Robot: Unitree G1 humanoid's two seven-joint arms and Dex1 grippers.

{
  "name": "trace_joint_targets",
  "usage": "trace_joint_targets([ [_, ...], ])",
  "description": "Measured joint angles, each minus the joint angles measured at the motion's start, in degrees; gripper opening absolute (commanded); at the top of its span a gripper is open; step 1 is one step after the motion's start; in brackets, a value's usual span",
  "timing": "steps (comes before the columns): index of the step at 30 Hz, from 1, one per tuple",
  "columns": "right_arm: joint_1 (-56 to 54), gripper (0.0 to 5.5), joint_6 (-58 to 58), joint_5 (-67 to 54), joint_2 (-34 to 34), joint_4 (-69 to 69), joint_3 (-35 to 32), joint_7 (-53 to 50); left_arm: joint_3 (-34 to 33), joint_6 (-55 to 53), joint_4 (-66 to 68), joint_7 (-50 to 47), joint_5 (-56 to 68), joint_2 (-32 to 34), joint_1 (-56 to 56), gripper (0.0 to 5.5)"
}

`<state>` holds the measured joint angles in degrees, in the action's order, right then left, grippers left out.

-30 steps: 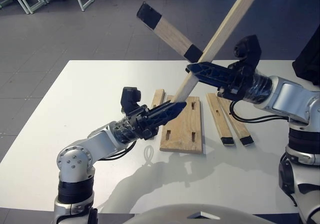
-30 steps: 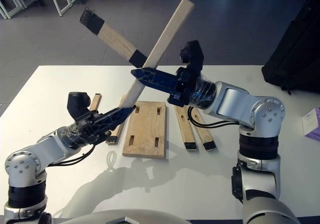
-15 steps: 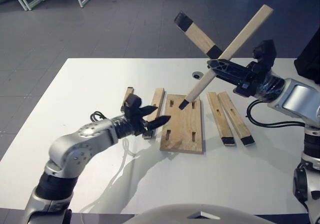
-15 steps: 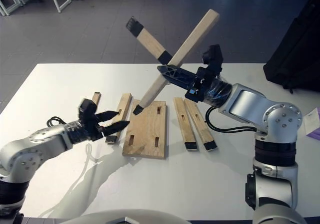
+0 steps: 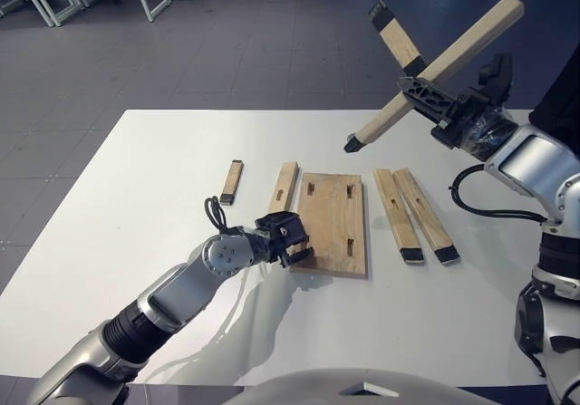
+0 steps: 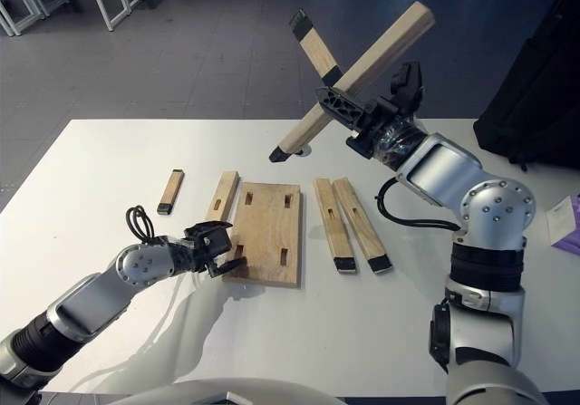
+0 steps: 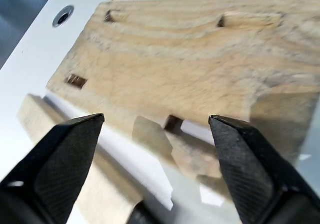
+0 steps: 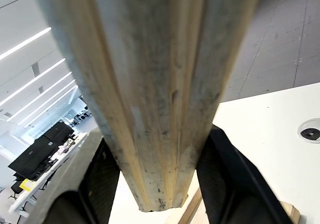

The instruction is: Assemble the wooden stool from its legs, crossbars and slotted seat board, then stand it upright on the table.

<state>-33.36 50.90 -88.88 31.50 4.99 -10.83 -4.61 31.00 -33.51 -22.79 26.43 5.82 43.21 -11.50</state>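
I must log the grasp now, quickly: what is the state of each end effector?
Left end effector: open, holding nothing, at the seat board.
Right end effector: closed on the joined wooden pieces.

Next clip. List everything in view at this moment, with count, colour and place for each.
table: 1, white, under all the loose parts
seat board: 1, pale wood with four slots, flat at mid-table
legs: 2, pale wood with black near tips, flat side by side to the right of the seat board
strip: 1, pale wood, flat just left of the seat board
short piece: 1, wood with a dark near end, flat farther left
joined bars: 2, pale wood with black parts, joined in a T, in the air above the table's far right
left gripper: 1, black, open at the seat board's near left corner
right gripper: 1, black, shut on the joined bars
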Motion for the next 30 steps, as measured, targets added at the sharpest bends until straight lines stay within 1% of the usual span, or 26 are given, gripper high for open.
trace_joint_targets([
  [4, 0.18, 2.03, 0.36, 1.05, -0.54, 0.17, -0.32, -0.01, -2.25, -1.5, 0.91, 0.85, -0.99, -0.09, 0.2, 3.89],
  [6, 0.18, 2.03, 0.63, 1.72, -1.05, 0.25, -0.35, 0.12, -2.03, -2.78, -0.19, 2.46, -1.81, -0.04, 0.14, 3.89],
  [8, 0.39, 2.03, 0.53, 4.63, -1.06, 0.7, -0.25, 1.87, -1.13, -4.33, -3.08, 5.87, -2.02, 1.96, 0.66, 3.89],
  [9, 1.06, 2.03, -0.42, 9.37, -0.47, 1.67, 0.96, 5.51, -0.03, -4.59, -6.3, 9.95, -1.72, 5.41, 1.16, 3.89],
  [11, 4.46, 2.03, -0.44, 14.83, 1.67, 1.9, 3.81, 14.75, -0.09, -4.32, -9.65, 13.95, -0.97, 9.5, 2.92, 3.89],
  [13, 8.55, 2.03, 0.4, 18.9, 3.27, 1.5, 6.97, 24.48, -1.09, -2.64, -9.81, 16.37, -0.89, 12.25, 4.07, 3.89],
  [16, 9.95, 2.03, -0.02, 25.48, 3.89, -0.66, 10.55, 34.02, -2.42, -0.45, -8.88, 18.6, -0.93, 13.77, 4.71, 3.89],
  [20, 7.75, 2.03, -1.01, 31.81, 2.74, -5.01, 14.13, 42.76, -3.79, 0.21, -8.48, 19.09, -0.93, 13.78, 5.96, 3.89],
  [26, 8.95, 2.03, -1.77, 38.85, 2.36, -6.17, 15.04, 48.35, -4.01, 1.02, -7.87, 19.39, -0.95, 13.49, 6.05, 3.89],
  [30, 9.38, 2.03, -6.99, 43.58, 1.8, -10.26, 16.45, 53.24, -4.14, 1.01, -7.29, 19.33, -1.21, 12.76, 6.22, 3.89],
])
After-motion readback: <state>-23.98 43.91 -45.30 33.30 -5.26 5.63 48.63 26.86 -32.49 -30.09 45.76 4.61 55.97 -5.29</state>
